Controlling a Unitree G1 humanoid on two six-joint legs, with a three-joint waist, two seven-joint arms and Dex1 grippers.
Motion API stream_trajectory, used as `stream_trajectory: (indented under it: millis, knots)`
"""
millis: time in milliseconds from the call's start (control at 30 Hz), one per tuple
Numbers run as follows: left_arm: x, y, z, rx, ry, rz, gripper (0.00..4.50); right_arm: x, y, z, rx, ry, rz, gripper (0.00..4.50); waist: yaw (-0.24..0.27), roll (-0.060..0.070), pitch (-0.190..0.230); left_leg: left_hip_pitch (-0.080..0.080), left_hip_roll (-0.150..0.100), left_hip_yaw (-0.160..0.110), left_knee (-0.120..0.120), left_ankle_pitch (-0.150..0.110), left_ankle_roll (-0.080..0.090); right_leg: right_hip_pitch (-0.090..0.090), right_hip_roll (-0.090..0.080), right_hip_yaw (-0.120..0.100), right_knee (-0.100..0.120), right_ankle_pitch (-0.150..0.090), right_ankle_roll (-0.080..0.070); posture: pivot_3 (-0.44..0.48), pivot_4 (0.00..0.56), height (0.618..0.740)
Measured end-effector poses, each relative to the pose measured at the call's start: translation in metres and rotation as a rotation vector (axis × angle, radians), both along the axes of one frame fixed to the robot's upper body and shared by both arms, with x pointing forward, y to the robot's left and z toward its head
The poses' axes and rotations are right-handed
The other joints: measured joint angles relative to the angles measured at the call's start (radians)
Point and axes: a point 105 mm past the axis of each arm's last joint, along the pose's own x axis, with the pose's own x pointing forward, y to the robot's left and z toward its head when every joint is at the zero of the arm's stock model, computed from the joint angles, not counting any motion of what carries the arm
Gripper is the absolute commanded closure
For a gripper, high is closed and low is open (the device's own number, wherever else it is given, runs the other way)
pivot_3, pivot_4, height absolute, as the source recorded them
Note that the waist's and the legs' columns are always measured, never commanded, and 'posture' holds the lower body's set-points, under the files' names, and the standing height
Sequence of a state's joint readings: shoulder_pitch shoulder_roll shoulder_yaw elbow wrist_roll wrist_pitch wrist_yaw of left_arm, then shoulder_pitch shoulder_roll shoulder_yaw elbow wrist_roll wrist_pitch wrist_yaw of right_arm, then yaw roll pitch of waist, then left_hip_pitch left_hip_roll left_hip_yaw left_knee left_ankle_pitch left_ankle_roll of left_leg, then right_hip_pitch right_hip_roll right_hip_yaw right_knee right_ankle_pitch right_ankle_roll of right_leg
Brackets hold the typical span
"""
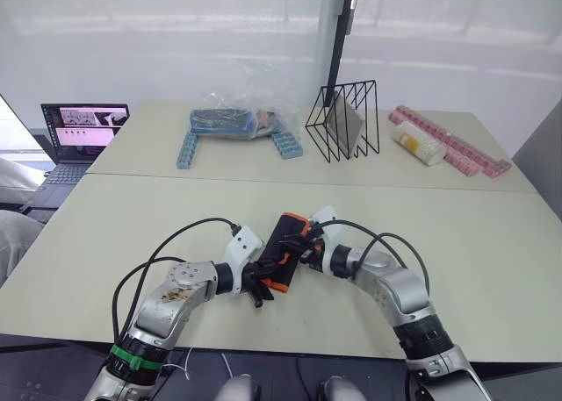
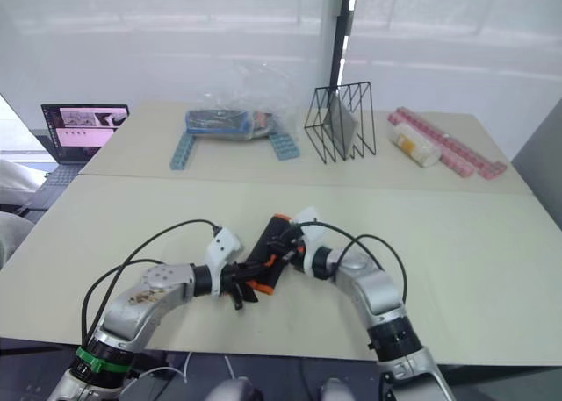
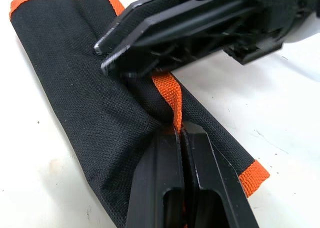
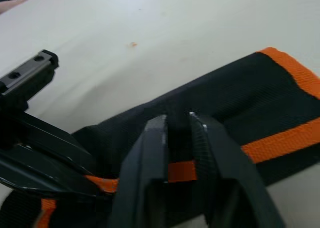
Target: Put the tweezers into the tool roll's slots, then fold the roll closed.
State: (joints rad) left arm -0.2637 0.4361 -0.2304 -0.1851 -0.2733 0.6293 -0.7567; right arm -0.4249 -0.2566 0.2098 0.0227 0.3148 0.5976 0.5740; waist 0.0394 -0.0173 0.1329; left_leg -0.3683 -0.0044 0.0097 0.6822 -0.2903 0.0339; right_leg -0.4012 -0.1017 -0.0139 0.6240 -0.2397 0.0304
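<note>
Both grippers working the tool roll (image 1: 285, 252) near the table's (image 1: 492, 243) near-centre, already folded into a narrow bundle. Left gripper (image 3: 180, 133) pinching the orange strap, jaws fully together on it. Right gripper (image 4: 177, 125) pressing on the roll's top, jaws slightly parted astride the strap. Closing step likely finishing; next, probably securing the fold. Wrist views revealing strap contact, head views missing it. Tweezers presumably inside, unseen.
</note>
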Motion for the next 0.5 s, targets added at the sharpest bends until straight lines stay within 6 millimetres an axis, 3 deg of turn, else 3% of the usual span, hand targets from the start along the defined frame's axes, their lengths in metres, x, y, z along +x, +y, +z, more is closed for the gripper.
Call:
stream_trajectory:
  millis: [167, 400, 500]
  knots:
    - [-0.001, 0.0, 0.002, 0.011, -0.028, -0.002, 4.5, 0.001, -0.001, -0.005, -0.018, 0.002, 0.005, 4.46, -0.003, 0.0, 0.0, 0.0, 0.001, 0.0, 0.0, 0.0, 0.0, 0.0, 0.001, 0.0, 0.0, 0.0, 0.0, 0.0, 0.15, 0.722]
    - [-0.015, 0.01, 0.013, -0.071, -0.018, -0.016, 2.29, 0.0, 0.004, -0.006, -0.019, -0.001, 0.018, 4.5, -0.027, 0.0, 0.0, -0.001, 0.003, 0.0, -0.002, 0.0, 0.0, -0.003, 0.001, 0.001, 0.001, 0.0, 0.0, 0.0, 0.15, 0.722]
    - [-0.016, 0.022, 0.031, -0.136, -0.026, -0.021, 1.27, -0.001, 0.004, -0.006, -0.02, 0.0, 0.019, 4.5, -0.029, 0.0, 0.0, -0.001, 0.003, -0.001, -0.002, 0.0, 0.0, -0.003, 0.001, 0.001, 0.001, 0.0, -0.001, 0.0, 0.15, 0.722]
